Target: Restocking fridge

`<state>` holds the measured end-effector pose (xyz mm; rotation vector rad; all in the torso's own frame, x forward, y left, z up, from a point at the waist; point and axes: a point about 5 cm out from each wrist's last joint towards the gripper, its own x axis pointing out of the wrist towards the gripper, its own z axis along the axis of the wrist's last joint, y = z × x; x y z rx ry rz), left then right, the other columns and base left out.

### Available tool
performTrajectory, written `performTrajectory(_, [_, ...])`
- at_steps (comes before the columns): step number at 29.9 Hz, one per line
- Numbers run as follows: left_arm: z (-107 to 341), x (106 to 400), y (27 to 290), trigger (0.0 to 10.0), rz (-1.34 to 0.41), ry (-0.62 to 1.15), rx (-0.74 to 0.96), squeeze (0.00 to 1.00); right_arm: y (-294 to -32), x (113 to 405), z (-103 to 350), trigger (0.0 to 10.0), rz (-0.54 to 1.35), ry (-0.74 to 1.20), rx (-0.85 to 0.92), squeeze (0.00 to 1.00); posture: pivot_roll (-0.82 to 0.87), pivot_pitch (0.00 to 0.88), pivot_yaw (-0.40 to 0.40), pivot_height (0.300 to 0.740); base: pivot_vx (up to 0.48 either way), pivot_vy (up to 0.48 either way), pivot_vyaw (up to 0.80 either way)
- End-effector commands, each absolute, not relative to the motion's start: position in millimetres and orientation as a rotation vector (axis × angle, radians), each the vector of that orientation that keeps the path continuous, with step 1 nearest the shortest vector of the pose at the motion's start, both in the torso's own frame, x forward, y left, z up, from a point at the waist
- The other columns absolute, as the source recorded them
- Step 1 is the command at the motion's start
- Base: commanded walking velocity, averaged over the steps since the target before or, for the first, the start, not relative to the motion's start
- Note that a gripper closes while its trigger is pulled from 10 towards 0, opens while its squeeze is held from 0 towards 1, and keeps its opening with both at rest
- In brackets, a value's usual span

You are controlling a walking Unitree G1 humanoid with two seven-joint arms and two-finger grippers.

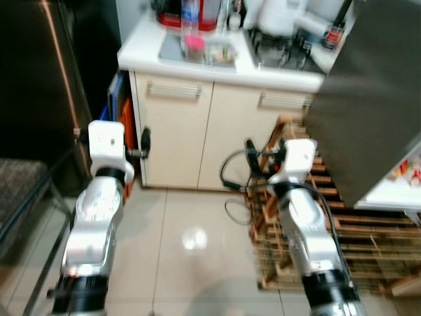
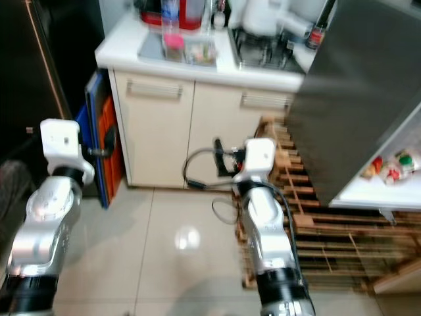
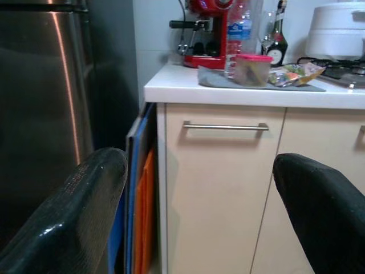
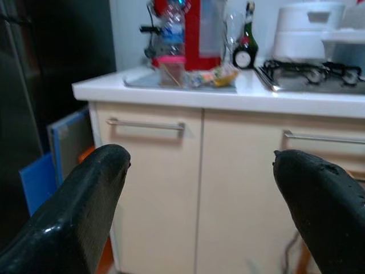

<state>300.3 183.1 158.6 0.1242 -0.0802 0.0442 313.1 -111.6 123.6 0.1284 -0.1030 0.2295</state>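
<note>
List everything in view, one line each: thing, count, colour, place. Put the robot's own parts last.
counter: one, white, over the cream cabinets ahead
cabinet doors: two, cream, with metal bar handles
tray: one, grey, on the counter
water bottle: one, clear with blue label, on the tray
pink-lidded tub: one, clear, on the tray beside the bottle
snack packets: a few, multicoloured, on the tray
coffee machine: one, red, back of counter
dark bottle: one, back of counter
stove: one, black, right end of counter
white pot: one, on the stove
fridge door: one, grey, open, right
wooden rack: one, floor, right
left gripper: black, open
right gripper: black, open
</note>
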Motion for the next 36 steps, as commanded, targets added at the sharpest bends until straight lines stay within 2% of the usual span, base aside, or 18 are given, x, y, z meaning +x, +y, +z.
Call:
performTrajectory(1, [159.7, 301.3, 176.9, 10.0, 0.028, -0.088, 0.107, 0.0, -122.3, 312.5, 121.1, 10.0, 0.202, -0.099, 0.107, 0.0, 0.0, 0.0, -0.074, 0.74, 0.0, 0.0, 0.0])
performTrajectory(36, [170.3, 302.8, 169.8, 10.0, 0.004, -0.156, 0.149, 0.0, -117.1, 319.9, 123.0, 10.0, 0.221, -0.112, 0.076, 0.0, 0.01, 0.0, -0.085, 0.74, 0.464, 0.0, 0.0])
